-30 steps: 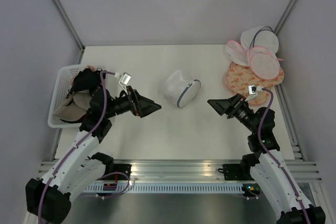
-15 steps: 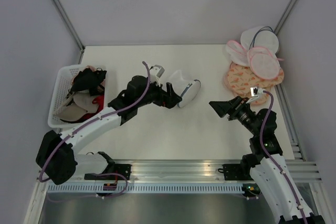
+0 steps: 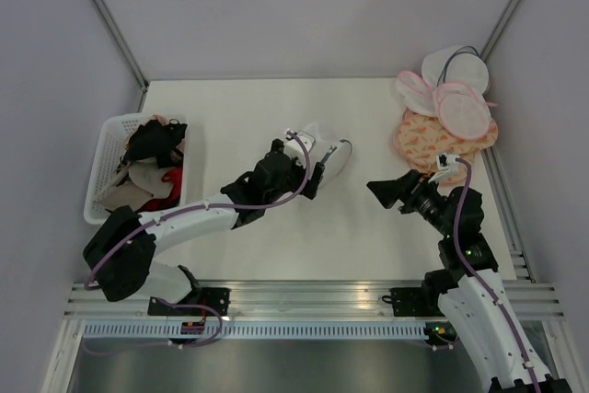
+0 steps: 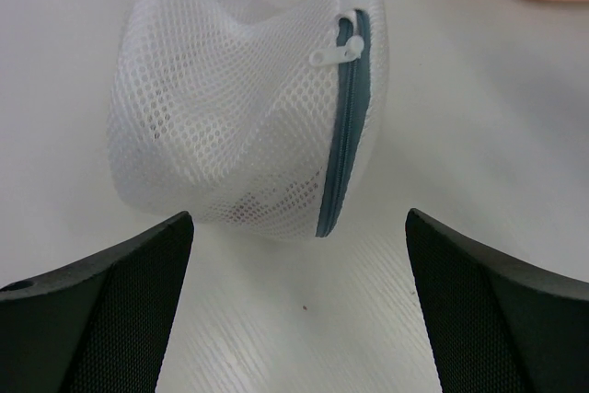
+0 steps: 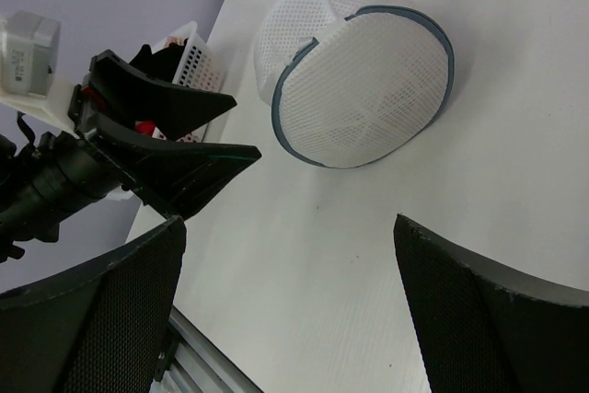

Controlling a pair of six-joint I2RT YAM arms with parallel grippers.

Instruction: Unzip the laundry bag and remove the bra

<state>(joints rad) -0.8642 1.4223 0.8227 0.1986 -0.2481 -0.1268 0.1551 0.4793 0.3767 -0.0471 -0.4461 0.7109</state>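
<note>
Bearing to laundry bag (image 4: 230, 117): dead ahead of left gripper (image 4: 296, 216), just past its tips, centred in the gap between wide-spread jaws. Holding nothing; not touching the mesh as far as can be told. Well apart from right gripper (image 3: 372, 187), likewise spread wide and empty, aimed at the bag from the other side. Left nearer by far.

Sits on table (image 3: 230, 108) near the middle, tipped on its side. Flat rimmed face turned toward the right arm, dome toward the left. Round, white see-through mesh, dented on top. Dark grey zipper (image 4: 339, 154) round the rim, shut along the stretch in view. White pull (image 4: 331, 51) high on the rim, lying across the teeth. Something pale inside, too veiled by mesh to name. Probably calls for pinning the dome with the left and taking the pull with the right.
</note>
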